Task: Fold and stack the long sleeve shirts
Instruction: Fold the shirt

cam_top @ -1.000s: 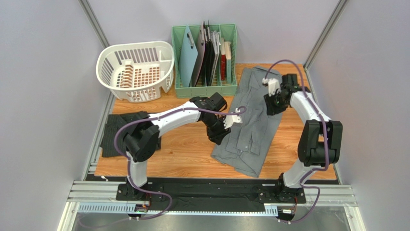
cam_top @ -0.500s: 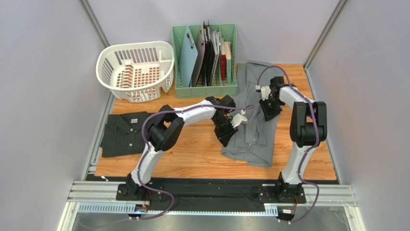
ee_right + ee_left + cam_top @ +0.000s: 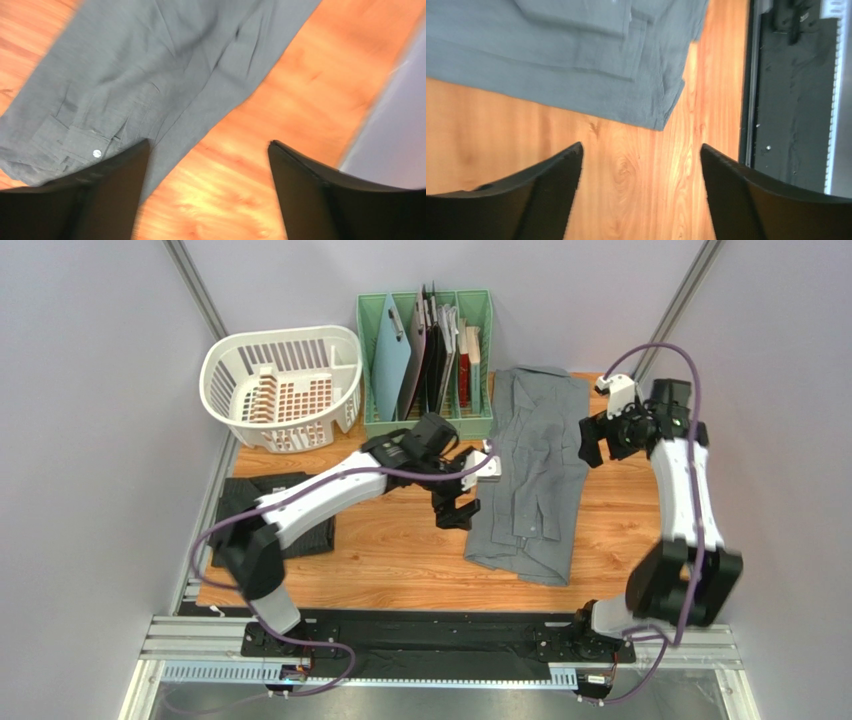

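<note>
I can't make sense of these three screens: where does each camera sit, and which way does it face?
Top external: fixed high behind the robot, looking down on the table, grey shirt, dark shirt, basket and file rack; left arm and right arm show whole.
Left wrist: on the left arm, facing down; left gripper open, over wood beside the grey shirt's corner.
Right wrist: on the right arm, facing down; right gripper open, above the grey shirt's edge.
Shared: all three see the grey shirt on the table.

Grey shirt (image 3: 535,470) lies folded lengthwise; dark shirt (image 3: 230,502) folded, well apart.
</note>
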Available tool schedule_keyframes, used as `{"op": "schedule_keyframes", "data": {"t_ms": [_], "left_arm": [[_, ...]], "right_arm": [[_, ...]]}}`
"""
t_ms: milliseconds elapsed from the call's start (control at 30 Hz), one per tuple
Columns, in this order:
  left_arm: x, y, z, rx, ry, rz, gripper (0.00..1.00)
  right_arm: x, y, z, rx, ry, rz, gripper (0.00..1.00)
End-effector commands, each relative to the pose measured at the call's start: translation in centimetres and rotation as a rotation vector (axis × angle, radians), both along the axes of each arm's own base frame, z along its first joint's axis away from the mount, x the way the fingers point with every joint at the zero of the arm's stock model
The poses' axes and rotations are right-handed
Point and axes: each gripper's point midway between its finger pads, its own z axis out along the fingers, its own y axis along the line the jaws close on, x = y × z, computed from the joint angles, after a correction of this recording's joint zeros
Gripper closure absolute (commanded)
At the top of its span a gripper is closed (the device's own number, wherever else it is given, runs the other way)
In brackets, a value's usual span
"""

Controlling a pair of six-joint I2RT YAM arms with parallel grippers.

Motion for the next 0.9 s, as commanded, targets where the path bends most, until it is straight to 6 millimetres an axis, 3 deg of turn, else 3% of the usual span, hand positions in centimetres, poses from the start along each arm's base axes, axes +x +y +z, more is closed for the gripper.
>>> {"op": "schedule_keyframes", "data": {"t_ms": [0, 67, 133, 167, 200, 233, 300, 333, 367, 500, 633, 867], "left_arm": [[0.0, -1.1, 7.2, -0.272, -0.298, -0.149, 0.01], [-1.0, -1.4, 6.4, -0.293, -0.278, -0.224, 0.01], [-2.5, -0.9, 4.4, -0.23, -0.2, -0.336, 0.01], [-2.8, -1.0, 3.6, -0.227, -0.2, -0.399, 0.01], [-2.7, -1.1, 2.2, -0.199, -0.183, -0.402, 0.01], [-2.5, -1.1, 0.9, -0.194, -0.195, -0.406, 0.01], [-2.3, -1.2, -0.6, -0.191, -0.287, -0.456, 0.01], [-1.9, -1.6, -2.0, -0.192, -0.343, -0.454, 0.01], [-1.5, -1.6, -2.9, -0.159, -0.384, -0.453, 0.01], [-1.3, -3.0, -5.8, -0.109, -0.408, -0.486, 0.01], [-1.1, -3.7, -7.2, -0.09, -0.435, -0.502, 0.01], [-3.1, -4.1, -9.2, -0.067, -0.466, -0.595, 0.02]], "right_arm": [[-5.2, 6.6, 6.5, 0.107, -0.294, 0.341, 0.0], [-7.8, 8.6, 7.6, 0.128, -0.372, 0.454, 0.0], [-10.3, 9.8, 5.0, 0.087, -0.368, 0.61, 0.0], [-13.1, 10.7, 2.9, 0.093, -0.28, 0.685, 0.03], [-14.2, 10.7, 1.9, 0.028, -0.292, 0.775, 0.05], [-16.1, 10.6, -1.1, 0.025, -0.215, 0.806, 0.07], [-19.0, 10.6, -3.3, -0.009, -0.185, 0.895, 0.11], [-20.5, 10.4, -5.6, -0.031, -0.153, 0.943, 0.14], [-21.1, 10.6, -6.3, -0.055, -0.156, 0.987, 0.19], [-22.7, 10.8, -9.5, -0.162, -0.096, 1.102, 0.2], [-21.9, 10.0, -11.7, -0.238, -0.019, 1.093, 0.17], [-21.2, 7.9, -15.2, -0.344, 0.079, 1.106, 0.23]]}}
